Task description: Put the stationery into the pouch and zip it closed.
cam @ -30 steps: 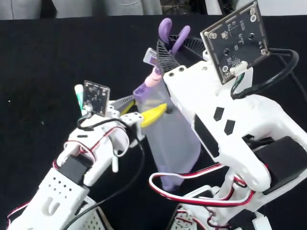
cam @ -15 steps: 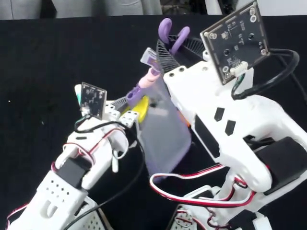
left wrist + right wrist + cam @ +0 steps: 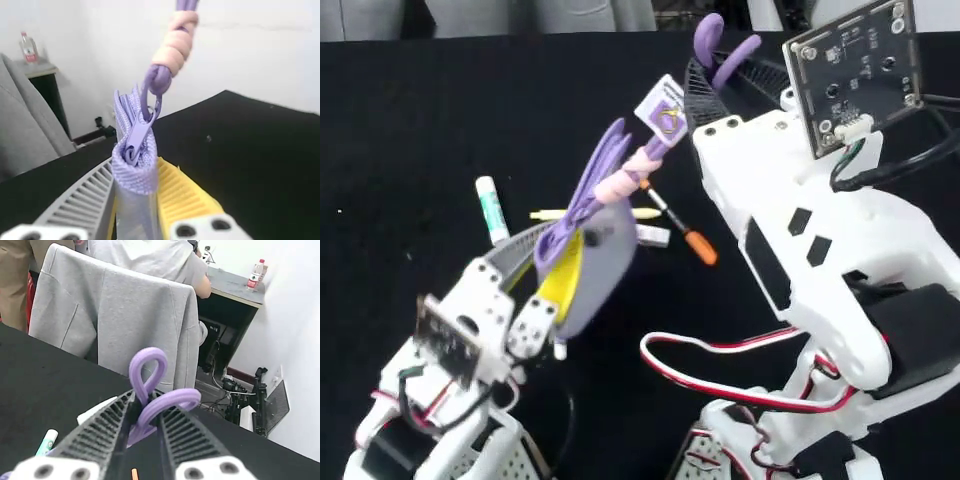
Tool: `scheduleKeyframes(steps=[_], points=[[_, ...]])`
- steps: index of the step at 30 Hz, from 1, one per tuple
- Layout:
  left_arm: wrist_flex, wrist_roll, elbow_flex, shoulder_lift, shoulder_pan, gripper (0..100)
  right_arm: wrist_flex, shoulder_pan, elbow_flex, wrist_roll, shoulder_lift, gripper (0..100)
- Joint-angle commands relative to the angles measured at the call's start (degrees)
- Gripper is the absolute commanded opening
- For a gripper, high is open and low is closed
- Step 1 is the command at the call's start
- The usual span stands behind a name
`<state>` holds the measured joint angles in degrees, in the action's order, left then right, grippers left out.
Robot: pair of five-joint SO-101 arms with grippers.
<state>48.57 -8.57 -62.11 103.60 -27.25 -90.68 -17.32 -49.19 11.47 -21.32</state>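
The translucent lavender pouch has tilted up over the black table, taut between the left hand clenched on its end and the right hand grasping its purple loop; the uncovered orange-capped marker stays unpacked.

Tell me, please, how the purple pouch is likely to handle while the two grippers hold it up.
The pouch is probably floppy: its thin, see-through body curves and folds between the left gripper and the cord that the right gripper holds. It looks light, strung from that slim cord. Its mouth may well collapse unless kept taut.
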Motion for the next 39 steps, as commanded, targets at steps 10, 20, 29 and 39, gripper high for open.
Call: scheduleKeyframes(steps=[10, 20, 29, 39], points=[[9.6, -6.4, 11.3, 0.9, 0.0, 3, 5.8, 4.1, 0.3, -0.4, 0.4, 1.1], [14.8, -6.7, 16.7, 0.9, -0.4, 3, 13.8, 15.5, 3.9, 0.0, 5.4, 1.1], [18.9, -6.7, 22.3, 0.9, 0.0, 3, 18.5, 22.1, 3.8, 0.1, 13.8, 1.1], [19.3, -6.5, 26.0, 0.9, 0.0, 3, 21.7, 27.3, 3.8, 0.1, 24.0, 1.1]])
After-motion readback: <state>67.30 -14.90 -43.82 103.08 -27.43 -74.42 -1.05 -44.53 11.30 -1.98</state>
